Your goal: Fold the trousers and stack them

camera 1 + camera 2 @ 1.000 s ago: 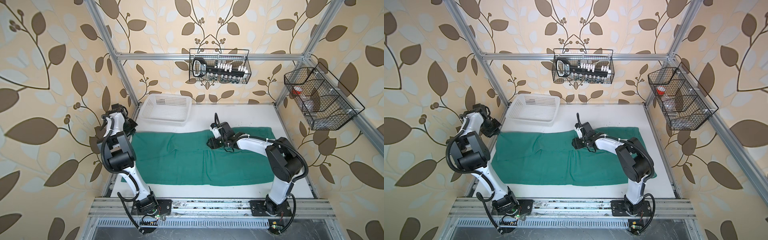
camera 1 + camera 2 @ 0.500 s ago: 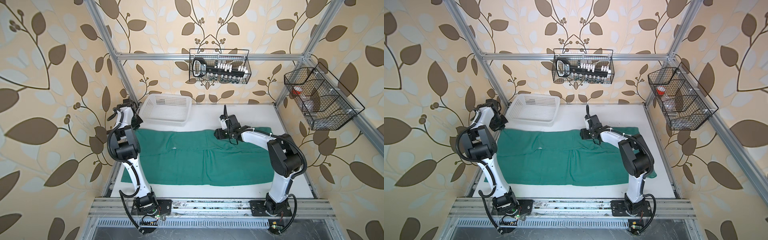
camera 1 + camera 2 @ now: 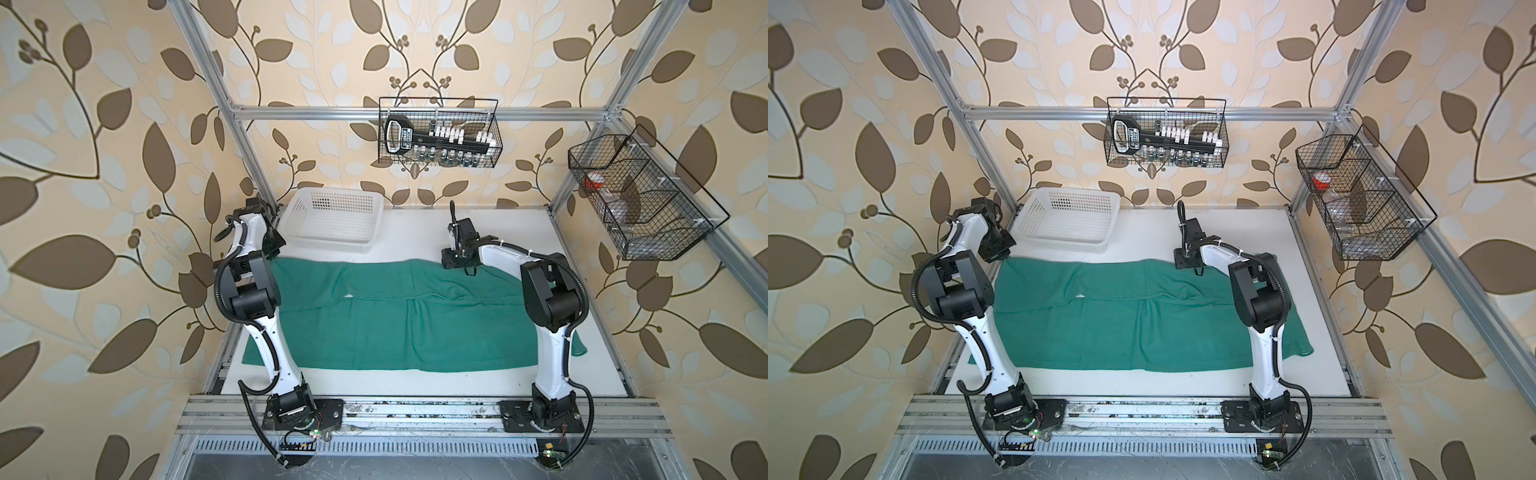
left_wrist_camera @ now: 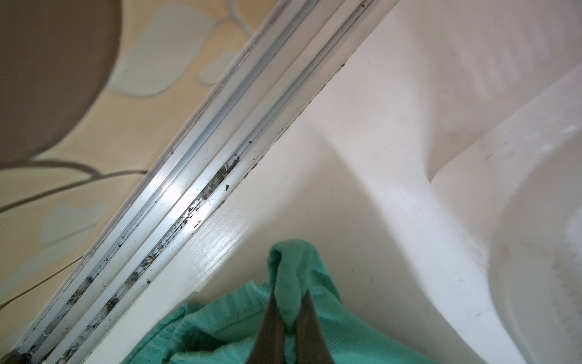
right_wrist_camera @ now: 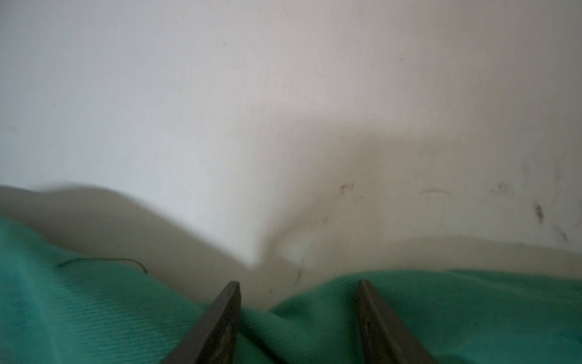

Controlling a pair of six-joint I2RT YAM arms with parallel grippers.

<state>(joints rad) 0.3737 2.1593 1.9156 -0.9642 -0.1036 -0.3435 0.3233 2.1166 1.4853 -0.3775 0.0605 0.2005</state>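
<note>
Across the white table, the trousers are lying spread flat; the left gripper is pinching a far corner tight; the right gripper, jaws apart, is straddling the far edge, seemingly preparing a fold.

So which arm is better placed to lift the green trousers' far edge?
Left: the left tool is shut on a corner of the teal-green woven cloth trousers; the right tool is open over the edge.
</note>
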